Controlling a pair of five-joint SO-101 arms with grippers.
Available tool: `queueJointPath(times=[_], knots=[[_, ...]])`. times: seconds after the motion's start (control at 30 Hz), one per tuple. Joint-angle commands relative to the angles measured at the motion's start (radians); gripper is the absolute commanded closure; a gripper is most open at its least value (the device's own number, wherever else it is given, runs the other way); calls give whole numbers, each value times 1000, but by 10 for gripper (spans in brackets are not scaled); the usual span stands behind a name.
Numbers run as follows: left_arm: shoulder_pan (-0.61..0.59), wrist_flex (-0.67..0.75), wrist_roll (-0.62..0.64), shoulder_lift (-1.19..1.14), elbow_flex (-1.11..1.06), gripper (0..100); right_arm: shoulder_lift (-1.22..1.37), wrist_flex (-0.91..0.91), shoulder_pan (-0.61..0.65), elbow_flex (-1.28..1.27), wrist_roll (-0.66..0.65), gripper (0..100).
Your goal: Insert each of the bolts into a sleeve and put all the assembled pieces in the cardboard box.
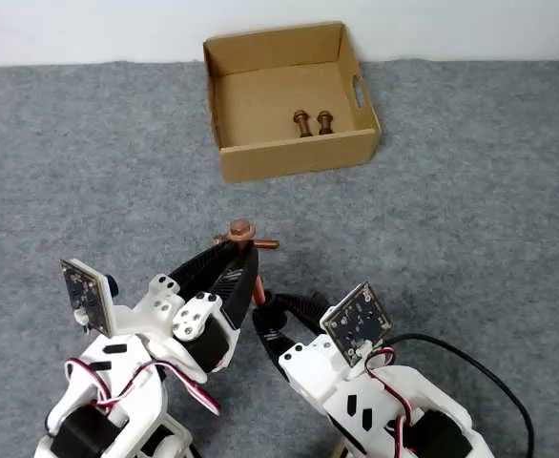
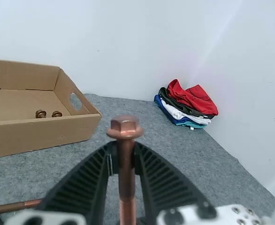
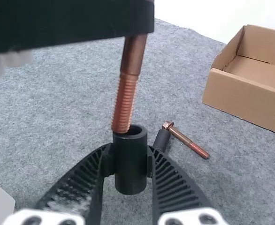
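My left gripper (image 2: 123,151) is shut on an upright copper bolt (image 2: 124,129), head up; the same bolt (image 1: 241,229) shows in the high view. Right below it, my right gripper (image 3: 129,154) is shut on a black sleeve (image 3: 129,164), held upright with its hole facing up. The bolt's threaded tip (image 3: 122,124) is at the sleeve's rim, slightly off the hole's centre. A second copper bolt (image 3: 187,140) lies on the carpet beside a loose black sleeve (image 3: 162,139). The cardboard box (image 1: 294,157) holds two assembled pieces (image 1: 313,122).
Grey carpet covers the table. The box stands at the far middle, open side up, with a handle hole in its right wall. A pile of folded clothes (image 2: 187,105) lies against the wall beyond the carpet. The loose bolt (image 1: 262,244) lies just past the grippers.
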State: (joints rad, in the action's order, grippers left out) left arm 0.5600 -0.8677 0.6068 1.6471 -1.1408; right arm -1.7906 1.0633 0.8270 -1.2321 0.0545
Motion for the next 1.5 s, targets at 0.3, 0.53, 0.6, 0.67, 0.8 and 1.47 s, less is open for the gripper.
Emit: queueJointPath(times=[0.3, 0.53, 0.6, 0.67, 0.8, 1.47], knots=[[0, 78, 8, 2, -19, 995, -8, -31, 7, 12, -12, 990], [-2, 80, 8, 3, -24, 995, -8, -28, 7, 12, -12, 990], [-2, 75, 8, 3, -24, 995, -8, -28, 7, 12, -12, 990], [5, 51, 8, 0, -21, 995, -8, -28, 7, 12, -12, 990], [6, -75, 3, 3, -15, 995, -8, -27, 5, 12, -12, 990], [160, -284, -176, 3, -68, 923, -8, -25, 2, 12, -12, 990]])
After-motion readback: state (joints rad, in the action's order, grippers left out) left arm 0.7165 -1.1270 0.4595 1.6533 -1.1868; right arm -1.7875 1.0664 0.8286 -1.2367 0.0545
